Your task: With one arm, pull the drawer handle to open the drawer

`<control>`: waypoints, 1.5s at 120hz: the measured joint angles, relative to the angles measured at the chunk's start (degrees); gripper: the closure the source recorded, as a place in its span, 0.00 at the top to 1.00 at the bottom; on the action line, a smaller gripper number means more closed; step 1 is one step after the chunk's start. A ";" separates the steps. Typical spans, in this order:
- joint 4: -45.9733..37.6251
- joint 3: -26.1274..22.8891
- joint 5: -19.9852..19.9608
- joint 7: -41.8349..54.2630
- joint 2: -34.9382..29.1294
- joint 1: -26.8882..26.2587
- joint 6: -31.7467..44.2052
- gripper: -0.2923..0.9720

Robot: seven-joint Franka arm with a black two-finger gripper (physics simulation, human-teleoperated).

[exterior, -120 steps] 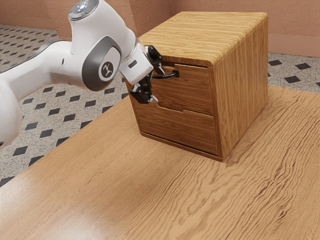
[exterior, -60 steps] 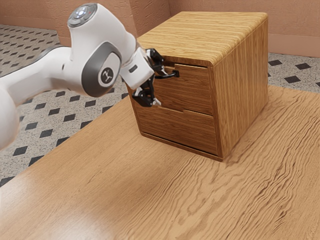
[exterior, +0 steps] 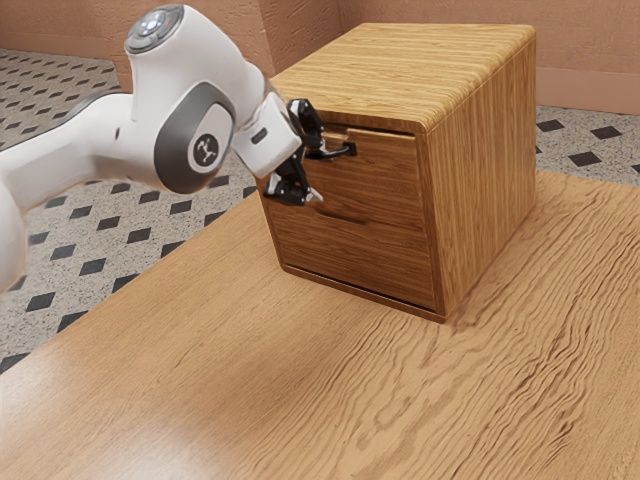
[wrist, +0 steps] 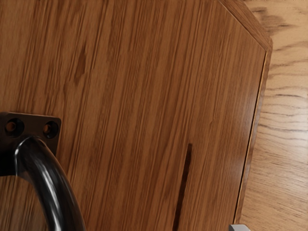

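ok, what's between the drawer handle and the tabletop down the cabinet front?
Just wood: below the drawer handle comes the rest of the upper drawer front, then the lower drawer front, then the tabletop. Nothing loose, per the exterior view.

My exterior camera sits off to the side of the arm point(exterior: 130, 140), raised, and looks down and across the counter point(exterior: 300, 400) from middle range. It takes in the top, front and one side of the cabinet point(exterior: 480, 180), with the arm entering from the exterior view's left. My wrist camera rides on the hand and faces the drawer front point(wrist: 144, 96) nearly head-on from very close. Both views share that front, its black handle point(wrist: 48, 187) and a strip of counter beside the cabinet.
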 joint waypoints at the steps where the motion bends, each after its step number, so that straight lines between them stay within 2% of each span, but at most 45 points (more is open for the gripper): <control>1: -0.15 0.02 0.02 0.00 -0.15 -0.06 0.00 0.49; 23: -2.16 0.08 0.31 0.06 -1.93 -0.70 0.03 0.49; 34: -3.55 0.09 0.47 0.07 -3.04 -0.92 0.09 0.52; 44: -4.38 0.35 0.62 0.09 -4.12 -1.29 0.08 0.47; 73: -5.53 1.22 1.23 0.15 -5.87 -2.33 -0.02 0.44; 126: -7.17 2.15 2.39 0.15 -7.71 -1.80 -0.04 0.52; 155: -9.92 2.18 2.93 0.03 -10.74 -2.02 -0.05 0.48; 168: -12.13 1.97 3.56 -0.04 -13.10 -2.02 -0.03 0.49; 180: -14.28 1.51 4.97 -0.20 -16.07 -1.99 -0.08 0.41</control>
